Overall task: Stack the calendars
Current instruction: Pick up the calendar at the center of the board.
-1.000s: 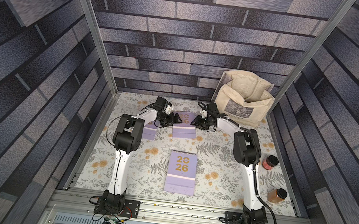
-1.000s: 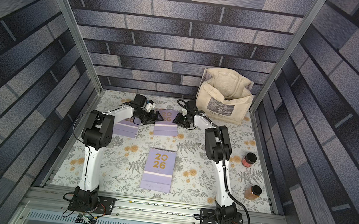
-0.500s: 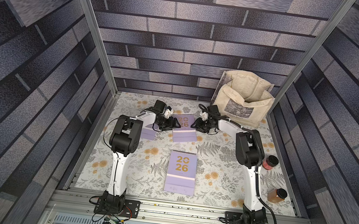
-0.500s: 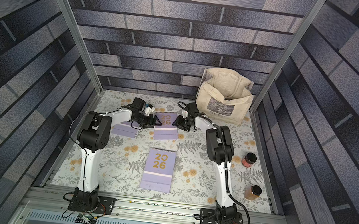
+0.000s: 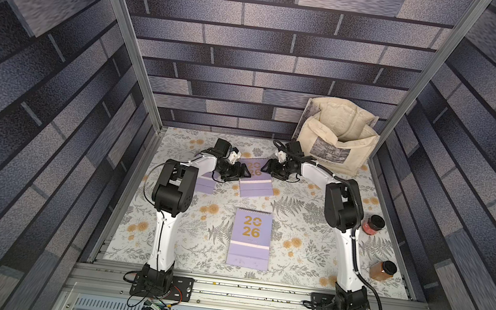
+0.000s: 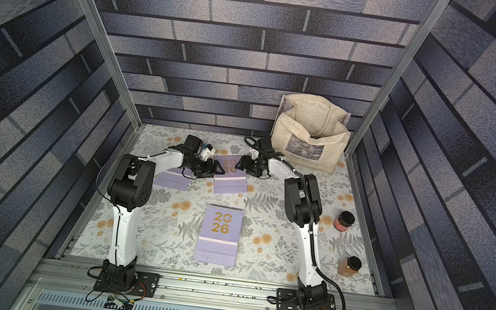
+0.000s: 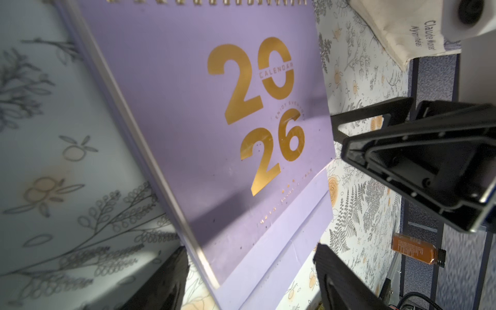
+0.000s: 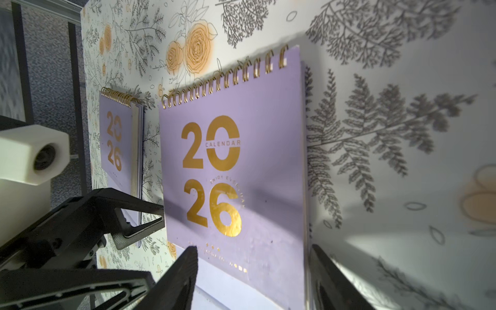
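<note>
Since the earlier frames, both grippers have stayed close to the far-centre calendar (image 5: 257,189), which now lies slightly skewed. The left gripper (image 5: 246,175) stands at its left long edge and the right gripper (image 5: 267,168) at its right long edge. In the wrist views each pair of jaws stands apart with that edge in the gap, not clamped. We cannot tell whether a finger lies beneath. The long axis runs far to near, bound end far, and both arms are equally close. A second calendar (image 5: 250,238) lies flat near-centre, well apart. A third calendar (image 5: 206,184) lies far-left, partly hidden. We judge the next step to be a two-sided lift.
</note>
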`<state>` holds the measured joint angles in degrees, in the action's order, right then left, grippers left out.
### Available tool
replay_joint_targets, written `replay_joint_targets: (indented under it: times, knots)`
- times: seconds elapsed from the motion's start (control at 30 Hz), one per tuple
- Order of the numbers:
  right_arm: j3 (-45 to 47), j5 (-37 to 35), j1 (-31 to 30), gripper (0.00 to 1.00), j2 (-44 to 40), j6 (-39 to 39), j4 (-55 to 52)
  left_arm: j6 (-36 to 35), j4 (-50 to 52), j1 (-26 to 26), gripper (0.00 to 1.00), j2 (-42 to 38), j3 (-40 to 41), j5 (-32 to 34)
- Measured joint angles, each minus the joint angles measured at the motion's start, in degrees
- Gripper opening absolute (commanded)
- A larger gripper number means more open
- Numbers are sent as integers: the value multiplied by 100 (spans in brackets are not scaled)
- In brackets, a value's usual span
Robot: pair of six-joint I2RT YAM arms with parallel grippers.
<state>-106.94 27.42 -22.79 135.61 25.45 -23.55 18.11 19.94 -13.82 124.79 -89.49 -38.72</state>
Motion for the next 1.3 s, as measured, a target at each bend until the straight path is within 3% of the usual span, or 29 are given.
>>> replay_joint_targets:
  times: [0.27,0.5,0.97,1.3]
  knots:
    - [195,466,111,46,37,-28,210,2,146,15,77,83,-140,87]
    - [483,769,203,40,-28,173,614,2,188,22,77,116,-201,103]
    - [890,1316,168,35,-857,365,1104,4,101,50,77,192,-271,22]
    - [879,1364,-17,37,-809,363,1132,7,9,39,77,234,-273,-142]
